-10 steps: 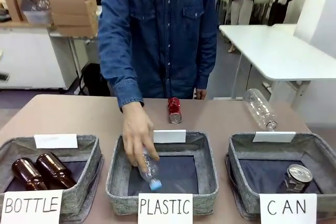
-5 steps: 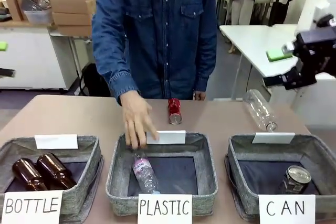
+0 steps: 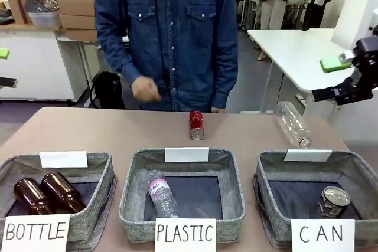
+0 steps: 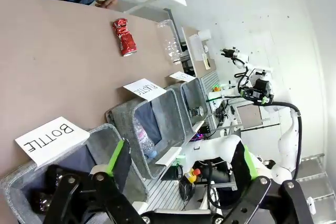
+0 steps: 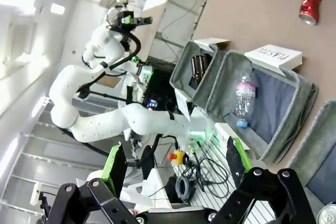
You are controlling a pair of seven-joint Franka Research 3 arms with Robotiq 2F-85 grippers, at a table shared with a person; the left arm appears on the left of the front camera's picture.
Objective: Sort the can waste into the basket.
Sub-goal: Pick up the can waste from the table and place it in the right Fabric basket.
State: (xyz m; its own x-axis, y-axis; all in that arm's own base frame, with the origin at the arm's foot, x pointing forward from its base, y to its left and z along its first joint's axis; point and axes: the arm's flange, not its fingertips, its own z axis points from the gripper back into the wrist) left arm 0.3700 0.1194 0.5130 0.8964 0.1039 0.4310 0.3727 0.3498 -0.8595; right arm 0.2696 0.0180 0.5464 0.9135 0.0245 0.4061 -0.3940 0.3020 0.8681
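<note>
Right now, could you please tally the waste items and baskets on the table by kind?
Metal cans: 2
Brown glass bottles: 2
Clear plastic bottles: 2
Grey baskets: 3
Total: 9

1. You're in a robotics lab, operator, a working test room.
2. Right wrist view, lower middle: the white left arm (image 5: 105,124), a red stop button (image 5: 180,157) and loose cables (image 5: 185,184).
3. Front view, upper left: cardboard boxes (image 3: 80,7) on a white cabinet (image 3: 35,66). Upper right: a plain white table (image 3: 301,57).
4. Bottom edge: hand-lettered paper signs (image 3: 185,235) on the CAN basket (image 3: 266,175) and its two neighbours.
</note>
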